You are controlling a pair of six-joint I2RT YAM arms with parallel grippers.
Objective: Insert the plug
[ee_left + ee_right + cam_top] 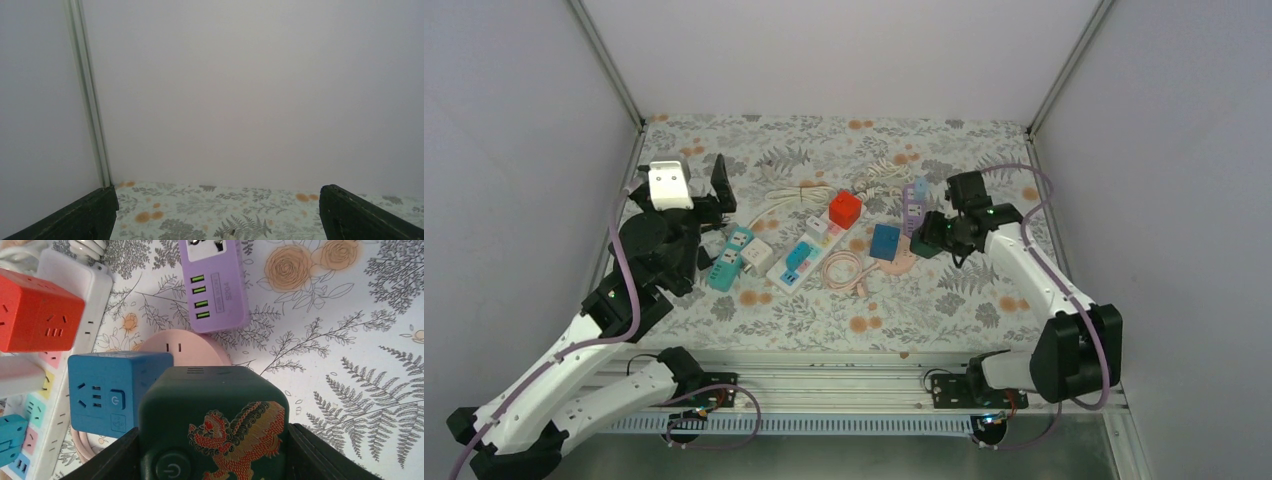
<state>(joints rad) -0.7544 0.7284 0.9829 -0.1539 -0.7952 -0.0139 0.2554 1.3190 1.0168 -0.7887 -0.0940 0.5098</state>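
Right gripper (215,450): clasps green cube (215,405), just beside blue cube (107,390) and pink socket (190,347). Left gripper (215,215): spread wide, holding nothing, facing back wall (250,100)

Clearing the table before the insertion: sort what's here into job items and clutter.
Job: dark green cube plug, gripped in the right jaws; pink round socket just ahead of it, likely the target.
Lying about: red cube, blue cube, purple strip, white strip, teal strip.
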